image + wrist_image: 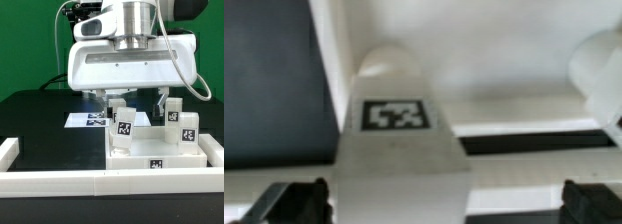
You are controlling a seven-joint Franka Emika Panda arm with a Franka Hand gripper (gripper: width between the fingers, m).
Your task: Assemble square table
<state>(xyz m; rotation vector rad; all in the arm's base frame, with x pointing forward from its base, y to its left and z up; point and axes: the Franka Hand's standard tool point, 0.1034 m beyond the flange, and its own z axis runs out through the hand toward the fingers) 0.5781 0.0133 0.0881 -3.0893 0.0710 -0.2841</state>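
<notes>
The square table's white tabletop point(160, 157) lies upside down against the front bars, with a tag on its front side. Four white tagged legs stand upright on it: two point(124, 126) towards the exterior view's left, two point(173, 111) point(188, 129) towards its right. My gripper point(130, 100) hangs open around a left leg. In the wrist view that leg point(397, 130) stands between my spread fingertips point(299, 205), close to one and well apart from the other, and my gripper point(441, 208) holds nothing. Another leg point(598, 70) shows blurred at the edge.
The marker board point(88, 120) lies flat on the black table behind the tabletop. Long white bars point(60, 182) run along the front edge and down the exterior view's left point(8, 150). A green backdrop stands behind the arm.
</notes>
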